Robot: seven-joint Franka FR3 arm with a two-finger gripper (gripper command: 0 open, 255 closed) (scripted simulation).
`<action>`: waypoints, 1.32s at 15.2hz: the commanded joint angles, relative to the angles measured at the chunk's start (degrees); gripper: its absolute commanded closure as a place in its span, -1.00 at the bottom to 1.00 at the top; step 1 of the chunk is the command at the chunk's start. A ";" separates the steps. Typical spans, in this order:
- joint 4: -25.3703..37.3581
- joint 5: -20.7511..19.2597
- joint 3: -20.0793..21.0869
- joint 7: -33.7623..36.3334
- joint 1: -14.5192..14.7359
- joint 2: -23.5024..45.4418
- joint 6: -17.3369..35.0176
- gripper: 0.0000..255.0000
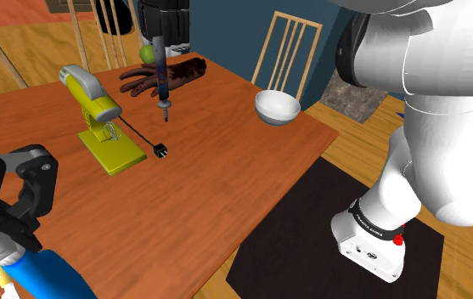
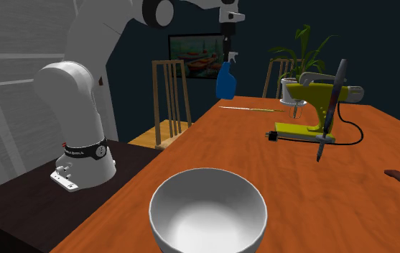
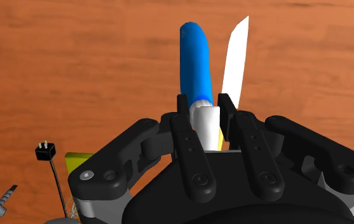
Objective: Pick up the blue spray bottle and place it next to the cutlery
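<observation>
Bottle (image 2: 226, 80) hanging from the gripper (image 3: 206, 108), up off the table (image 2: 212, 144).
Shoulder view: its blue body is poking out low on that view's left. Second exterior view: it is hanging over the table's far end, near the thin cutlery (image 2: 252, 108). Wrist view: the fingers (image 3: 183, 118) are squeezing its white neck, nearly closed. It is probably light, stiff and smooth, so the narrow neck looks like the best spot.

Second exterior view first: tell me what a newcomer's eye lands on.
The blue spray bottle, clasped by its white neck in the black gripper over the far end of the wooden table, draws the eye first. Next comes the big white bowl in the foreground, then the yellow-green hand mixer on its stand at that view's right.
</observation>
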 commanded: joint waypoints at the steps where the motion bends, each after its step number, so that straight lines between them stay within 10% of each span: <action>1: -2.95 0.35 0.21 0.25 -1.08 -0.69 2.14 1.00; 18: -12.82 0.72 0.41 1.14 -4.04 -1.74 10.40 1.00; 19: -12.82 0.71 0.41 1.14 -4.03 -1.74 10.40 -1.00; 20: -12.82 0.71 0.41 1.14 -4.03 -1.73 10.40 -1.00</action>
